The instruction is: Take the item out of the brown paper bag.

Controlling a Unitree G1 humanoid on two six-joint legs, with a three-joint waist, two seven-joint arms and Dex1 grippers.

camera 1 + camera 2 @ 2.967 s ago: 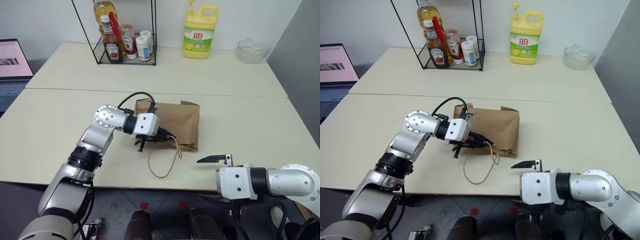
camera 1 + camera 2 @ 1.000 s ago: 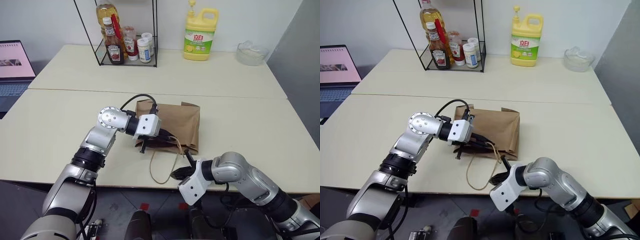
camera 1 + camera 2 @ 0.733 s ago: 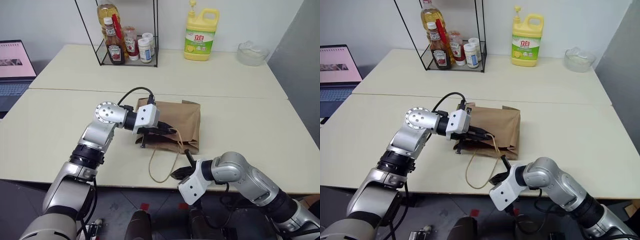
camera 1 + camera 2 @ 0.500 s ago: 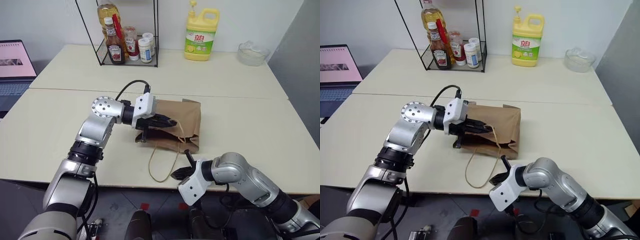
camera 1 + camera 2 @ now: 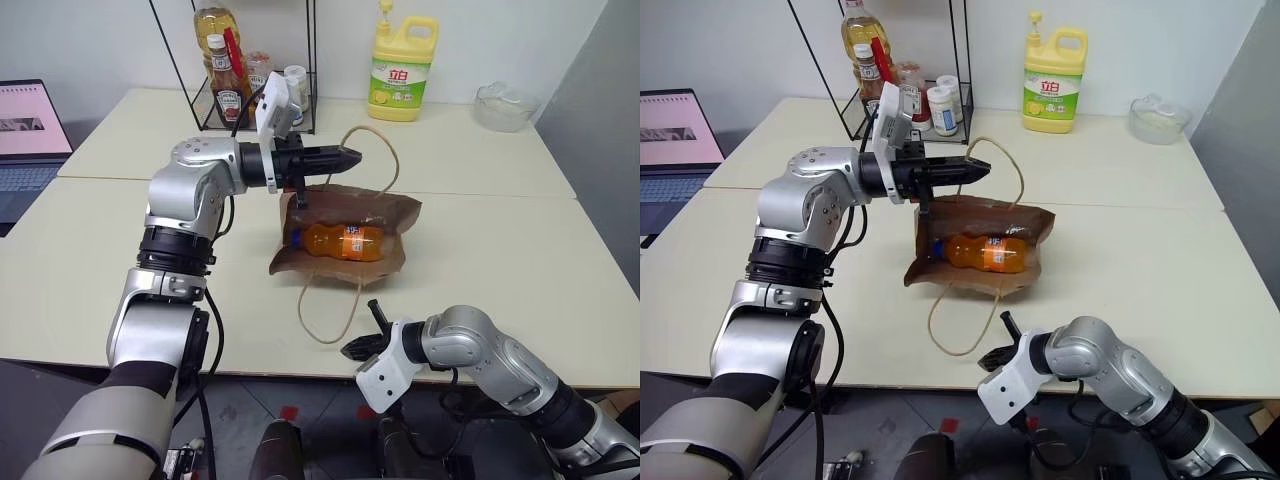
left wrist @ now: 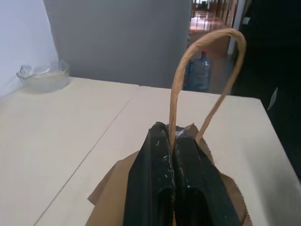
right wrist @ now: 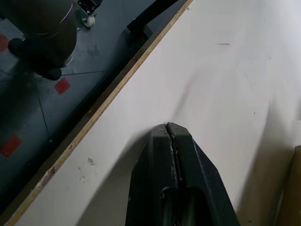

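Left eye view: left fingers (image 5: 352,155) clamped on cord handle (image 5: 385,152) had lifted the brown paper bag (image 5: 400,215), exposing bottle (image 5: 340,242); right fingers (image 5: 362,345) together, probably idle.

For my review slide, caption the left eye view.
Left pincer lifts the paper bag by one cord handle, exposing the orange bottle.

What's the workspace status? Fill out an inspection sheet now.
Surface: cream table, bare near the front edge.
Job's things: brown paper bag lifted open by one cord handle; bottle of orange liquid lying inside.
Clutter: wire rack of condiments, yellow jug, glass bowl.
Grippers: left gripper shut on cord handle; right gripper shut, empty, at the table's front edge.
Cables: black, along both arms.
Surroundings: laptop at left.
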